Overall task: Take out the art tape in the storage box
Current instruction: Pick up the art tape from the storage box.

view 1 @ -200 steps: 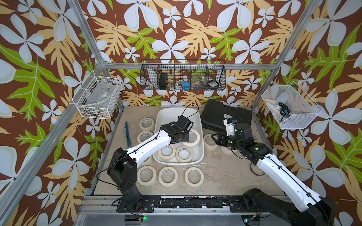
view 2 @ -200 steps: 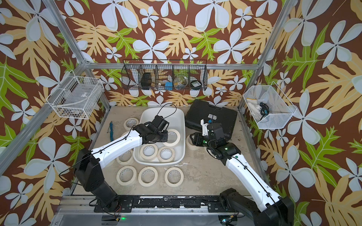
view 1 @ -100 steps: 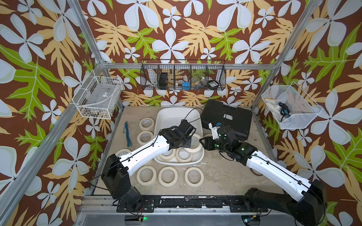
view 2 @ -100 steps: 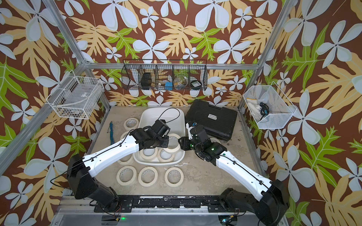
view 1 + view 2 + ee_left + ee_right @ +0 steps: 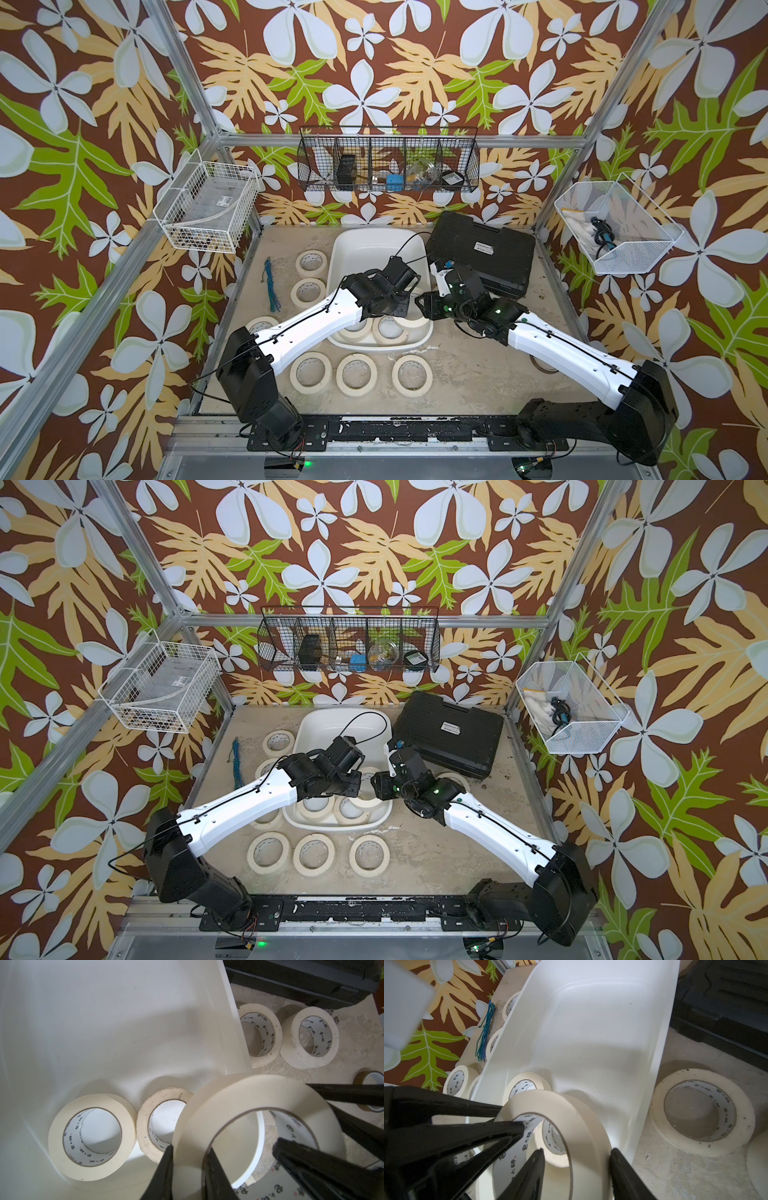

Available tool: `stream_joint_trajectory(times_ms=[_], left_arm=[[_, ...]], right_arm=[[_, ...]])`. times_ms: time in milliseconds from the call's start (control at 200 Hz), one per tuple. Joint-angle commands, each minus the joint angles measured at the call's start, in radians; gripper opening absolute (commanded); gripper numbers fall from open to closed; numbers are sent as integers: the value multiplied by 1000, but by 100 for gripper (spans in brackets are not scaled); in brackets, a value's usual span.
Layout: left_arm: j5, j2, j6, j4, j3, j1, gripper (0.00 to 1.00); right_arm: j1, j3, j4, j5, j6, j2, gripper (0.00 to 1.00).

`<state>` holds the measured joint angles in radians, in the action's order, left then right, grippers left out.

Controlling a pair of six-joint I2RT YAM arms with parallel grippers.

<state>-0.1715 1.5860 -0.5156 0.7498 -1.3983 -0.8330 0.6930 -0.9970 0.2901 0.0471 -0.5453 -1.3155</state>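
Note:
The storage box (image 5: pixel 376 246) is a white tub at mid-table. My left gripper (image 5: pixel 190 1167) is shut on the wall of one art tape roll (image 5: pixel 228 1101), which it holds tilted over the box's near right corner. My right gripper (image 5: pixel 576 1158) is open and straddles the opposite wall of the same roll (image 5: pixel 571 1109). One finger sits inside the ring with a gap to the wall. The other finger (image 5: pixel 618 1165) is against the outside. Two more rolls (image 5: pixel 62 1126) lie flat in the box. In a top view the grippers meet at the left (image 5: pixel 401 305) and right (image 5: pixel 422 305).
Several tape rolls (image 5: pixel 296 374) lie flat on the table round the box. A black ribbed case (image 5: pixel 486 249) is at the back right, close to my right arm. A blue-green cord (image 5: pixel 271 286) lies on the left. A brown tape ring (image 5: pixel 367 1076) lies further right. Wire baskets hang on the walls.
My right arm has swung left from beside the black case to the box, and its jaws now sit round the roll. My left gripper has raised that roll toward the box's right side.

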Motion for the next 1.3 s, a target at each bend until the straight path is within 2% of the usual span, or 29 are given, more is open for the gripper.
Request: stream_joint_trajectory(times_ms=[0,50,295,485,560,686,951,1291], left_arm=[[21,0,7,-17,-11,-3,13],[25,0,7,-17,-11,-3,13],[44,-16,11,-28,-7,-5,14],[70,-47,-5,-85,8,-6,41],[76,-98,-18,-152,48,-6,57],[66,-173,-42,-231,111,-6,69],[-3,-237,-55,-240,123,-5,71],[-37,-241,-60,-235,124,-3,72]], right_arm=[[2,-11,-6,-19,10,-14,41],[2,-14,-7,-14,10,-23,35],[2,-30,13,-19,12,-49,23],[2,-42,46,-58,23,-21,13],[2,-45,62,-80,34,-7,11],[-1,-46,91,-134,73,14,7],[-52,-35,148,-180,87,89,3],[-253,112,165,-163,18,268,2]])
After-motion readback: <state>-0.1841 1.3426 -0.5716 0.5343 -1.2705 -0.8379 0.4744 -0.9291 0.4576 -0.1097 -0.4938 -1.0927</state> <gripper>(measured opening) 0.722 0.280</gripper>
